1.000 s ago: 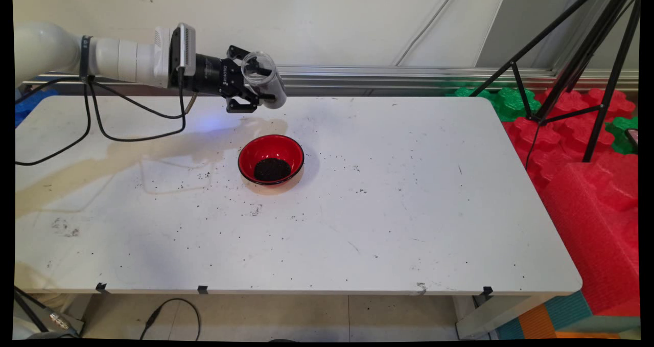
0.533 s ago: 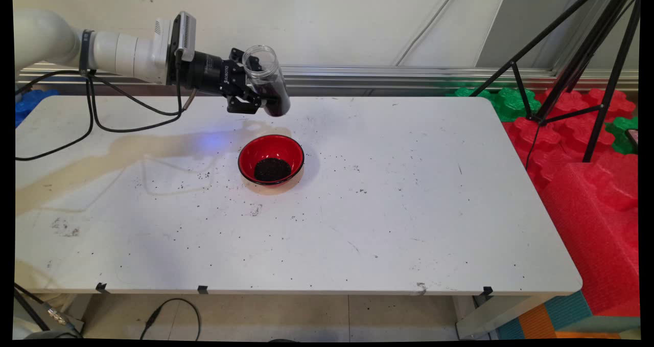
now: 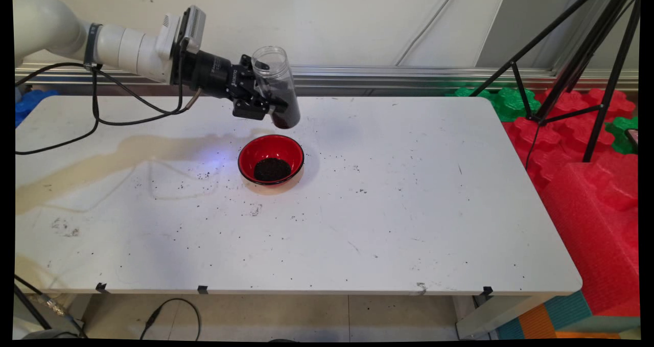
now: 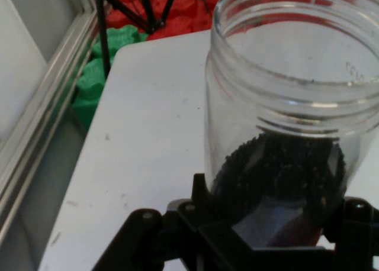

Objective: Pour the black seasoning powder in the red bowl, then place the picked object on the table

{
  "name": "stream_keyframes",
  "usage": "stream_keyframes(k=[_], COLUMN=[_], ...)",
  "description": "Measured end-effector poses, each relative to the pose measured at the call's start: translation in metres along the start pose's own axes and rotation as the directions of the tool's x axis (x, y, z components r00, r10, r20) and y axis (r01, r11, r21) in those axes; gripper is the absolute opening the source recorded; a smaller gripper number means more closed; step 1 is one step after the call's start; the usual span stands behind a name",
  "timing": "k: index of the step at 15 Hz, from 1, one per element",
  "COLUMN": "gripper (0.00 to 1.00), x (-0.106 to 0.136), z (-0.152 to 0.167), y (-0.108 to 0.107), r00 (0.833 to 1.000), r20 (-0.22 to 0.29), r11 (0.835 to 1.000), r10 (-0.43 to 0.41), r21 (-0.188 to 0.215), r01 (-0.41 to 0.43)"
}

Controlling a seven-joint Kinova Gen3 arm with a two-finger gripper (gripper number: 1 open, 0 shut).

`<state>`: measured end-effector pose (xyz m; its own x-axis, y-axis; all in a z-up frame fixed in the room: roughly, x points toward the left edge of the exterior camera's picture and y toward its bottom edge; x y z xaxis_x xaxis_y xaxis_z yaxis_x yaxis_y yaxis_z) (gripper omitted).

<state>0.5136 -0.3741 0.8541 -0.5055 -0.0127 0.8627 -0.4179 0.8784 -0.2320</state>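
Observation:
My gripper (image 3: 265,101) is shut on a clear plastic jar (image 3: 277,87), held in the air above the far side of a red bowl (image 3: 271,159). The jar stands nearly upright, mouth up, leaning slightly, with dark grains settled in its lower part. The bowl rests on the white table (image 3: 388,199) with a heap of the same dark grains in its bottom. In the hand view the jar (image 4: 284,135) fills the right side, its open threaded mouth toward the top and grains at its base by my gripper (image 4: 269,223).
Dark grains lie scattered on the table around the bowl. Black cables (image 3: 102,117) hang from the arm at the left. A black tripod (image 3: 577,66) stands over red and green foam blocks (image 3: 587,147) off the table's right side.
The jar has turned a little more upright. The gripper has shifted a little right and forward.

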Motion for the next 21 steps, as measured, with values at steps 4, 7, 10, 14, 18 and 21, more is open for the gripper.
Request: stream_keyframes(k=[4,7,10,14,18,21], gripper=[0.00,0.00,0.00,0.00,0.00,0.00], x=[0.014,0.020,0.024,0.025,0.020,0.012], z=[0.012,0.021,0.033,0.050,0.069,0.084], y=[0.013,0.024,0.038,0.054,0.069,0.079], r00=[0.999,0.998,0.996,0.994,0.992,0.990], r20=[-0.006,-0.006,-0.003,0.004,0.019,0.036], r11=[0.998,0.994,0.988,0.980,0.973,0.968], r10=[-0.046,-0.066,-0.086,-0.105,-0.126,-0.139], r21=[-0.052,-0.088,-0.128,-0.167,-0.194,-0.207], r01=[0.046,0.065,0.085,0.104,0.127,0.143])
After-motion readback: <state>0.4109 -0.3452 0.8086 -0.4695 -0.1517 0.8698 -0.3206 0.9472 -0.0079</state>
